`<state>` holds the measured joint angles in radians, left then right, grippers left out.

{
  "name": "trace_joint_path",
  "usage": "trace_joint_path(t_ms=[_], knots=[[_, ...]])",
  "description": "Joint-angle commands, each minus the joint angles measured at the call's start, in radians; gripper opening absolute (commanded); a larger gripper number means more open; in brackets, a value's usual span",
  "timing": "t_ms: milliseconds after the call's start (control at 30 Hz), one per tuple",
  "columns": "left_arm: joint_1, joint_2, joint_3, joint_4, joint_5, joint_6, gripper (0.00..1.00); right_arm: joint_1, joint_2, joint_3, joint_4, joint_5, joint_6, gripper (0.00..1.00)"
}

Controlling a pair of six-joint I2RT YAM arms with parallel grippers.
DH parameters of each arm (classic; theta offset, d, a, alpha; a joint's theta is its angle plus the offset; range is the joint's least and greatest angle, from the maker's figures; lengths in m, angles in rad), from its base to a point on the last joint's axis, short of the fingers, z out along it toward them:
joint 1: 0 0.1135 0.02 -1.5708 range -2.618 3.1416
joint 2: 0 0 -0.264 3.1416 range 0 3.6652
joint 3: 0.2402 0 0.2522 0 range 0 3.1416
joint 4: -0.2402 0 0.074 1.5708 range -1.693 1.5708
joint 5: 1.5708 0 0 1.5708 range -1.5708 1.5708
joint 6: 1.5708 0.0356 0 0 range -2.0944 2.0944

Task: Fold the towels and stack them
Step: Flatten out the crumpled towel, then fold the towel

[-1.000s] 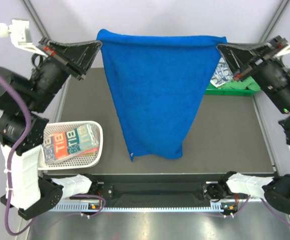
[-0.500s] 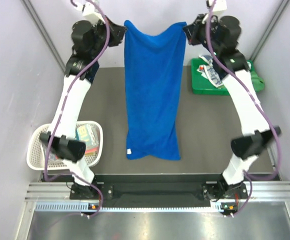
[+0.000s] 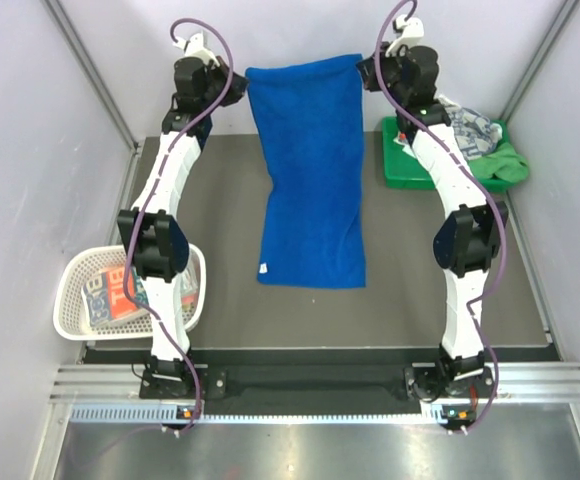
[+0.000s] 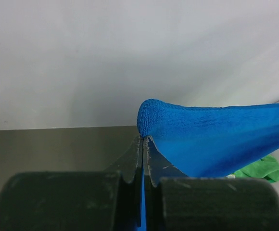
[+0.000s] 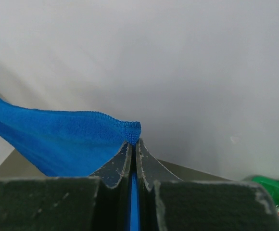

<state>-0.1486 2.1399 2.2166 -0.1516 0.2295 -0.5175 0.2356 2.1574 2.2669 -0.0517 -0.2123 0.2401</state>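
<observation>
The blue towel [image 3: 310, 170] hangs from its far corners, its near end lying on the table [image 3: 420, 260]. The left gripper [image 3: 238, 88] and right gripper [image 3: 365, 72] each pinch one corner, jaws tight on the cloth. The white tag [image 3: 263, 266] at its near-left corner is too small to read. Left of the blue towel, a basket [image 3: 70, 290] holds a lettered towel [image 3: 110, 292] showing "BI". To its right, the tray [image 3: 410, 170] holds a printed towel [image 3: 470, 125], its print illegible.
</observation>
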Motion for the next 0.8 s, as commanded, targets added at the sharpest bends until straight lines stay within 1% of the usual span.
trace_joint_path(t_ms=[0,100,133,233,267,333,433,533,667,767], knots=[[0.004,-0.012,0.028,0.132,0.024,-0.001,0.00,-0.015,0.016,0.062,0.127,-0.003,0.028,0.00],[0.007,-0.011,-0.015,0.142,0.028,0.007,0.00,-0.016,0.018,0.011,0.133,0.022,0.031,0.00],[0.010,-0.012,-0.030,0.144,0.033,0.011,0.00,-0.016,0.006,-0.038,0.138,0.030,0.030,0.00],[0.017,-0.031,-0.096,0.144,0.007,0.030,0.00,-0.019,-0.010,-0.102,0.154,0.048,0.037,0.00],[0.018,-0.040,-0.136,0.173,-0.007,0.031,0.00,-0.021,-0.007,-0.106,0.147,0.054,0.034,0.00],[0.030,-0.058,-0.164,0.193,-0.019,0.034,0.00,-0.024,0.013,-0.092,0.139,0.067,0.034,0.00],[0.043,-0.028,-0.114,0.166,-0.013,0.037,0.00,-0.032,0.033,-0.055,0.124,0.090,0.028,0.00],[0.046,0.005,-0.090,0.210,-0.007,0.034,0.00,-0.036,0.047,-0.027,0.138,0.117,0.022,0.00],[0.046,0.070,0.004,0.196,-0.028,0.039,0.00,-0.038,0.087,0.035,0.144,0.146,0.015,0.00],[0.047,0.095,0.035,0.204,-0.053,0.051,0.00,-0.044,0.120,0.080,0.156,0.160,0.022,0.00]])
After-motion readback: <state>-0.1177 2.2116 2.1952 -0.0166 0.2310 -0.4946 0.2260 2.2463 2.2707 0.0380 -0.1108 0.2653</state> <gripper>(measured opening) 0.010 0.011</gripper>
